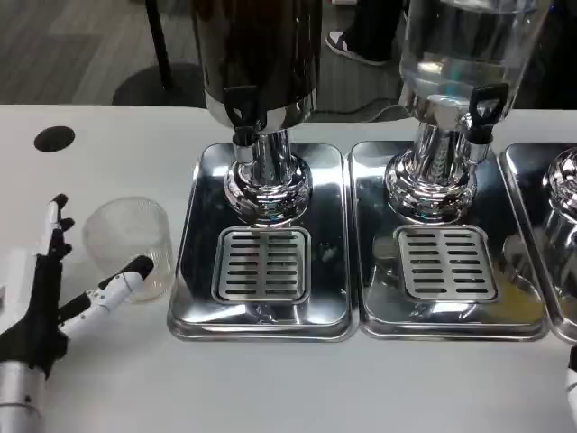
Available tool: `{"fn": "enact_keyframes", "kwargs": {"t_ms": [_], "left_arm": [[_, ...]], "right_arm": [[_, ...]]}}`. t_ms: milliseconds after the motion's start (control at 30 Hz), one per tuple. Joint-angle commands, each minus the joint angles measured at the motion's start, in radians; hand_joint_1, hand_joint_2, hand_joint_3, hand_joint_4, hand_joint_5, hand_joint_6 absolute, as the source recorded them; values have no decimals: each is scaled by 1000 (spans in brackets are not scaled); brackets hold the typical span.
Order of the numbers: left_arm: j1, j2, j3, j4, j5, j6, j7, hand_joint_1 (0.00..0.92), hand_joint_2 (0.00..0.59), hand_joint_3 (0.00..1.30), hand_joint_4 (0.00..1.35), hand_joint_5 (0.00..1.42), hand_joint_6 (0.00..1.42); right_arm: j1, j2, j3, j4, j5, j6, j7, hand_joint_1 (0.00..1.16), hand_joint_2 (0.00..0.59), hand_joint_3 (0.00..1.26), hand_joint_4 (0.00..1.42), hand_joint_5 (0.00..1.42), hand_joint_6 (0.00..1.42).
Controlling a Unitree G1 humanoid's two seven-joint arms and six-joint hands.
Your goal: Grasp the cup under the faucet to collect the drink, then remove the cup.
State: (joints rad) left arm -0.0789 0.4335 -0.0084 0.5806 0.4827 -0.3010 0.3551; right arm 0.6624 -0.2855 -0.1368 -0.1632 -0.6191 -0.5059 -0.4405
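A clear plastic cup [131, 244] stands upright on the white table, left of the steel drip tray [261, 311] under the dark dispenser's black faucet [242, 113]. My left hand [59, 293] is at the lower left with fingers spread apart; one fingertip reaches the cup's near right side, another points up on the cup's left. It holds nothing. A small part of my right hand [571, 379] shows at the lower right edge; how its fingers lie is hidden.
A second dispenser with clear liquid [460, 54] stands on its own tray [446, 316] to the right, with a third tray [550, 225] at the far right. A black round hole [54, 139] marks the table at the back left.
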Motion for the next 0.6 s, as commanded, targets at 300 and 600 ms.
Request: {"fn": "enact_keyframes", "kwargs": {"t_ms": [300,600], "left_arm": [[-61,2,-65,77,2,6,-3,194,76,6,136,231,351],[-41,2,-64,83,-14,-13,-2,189,76,10,136,234,355]], "right_arm": [[22,8,-23,-42,20,-35,6,610,503,286,196,97,9],[29,14,-31,-42,25,-53,3,610,504,286,196,102,9]]}}
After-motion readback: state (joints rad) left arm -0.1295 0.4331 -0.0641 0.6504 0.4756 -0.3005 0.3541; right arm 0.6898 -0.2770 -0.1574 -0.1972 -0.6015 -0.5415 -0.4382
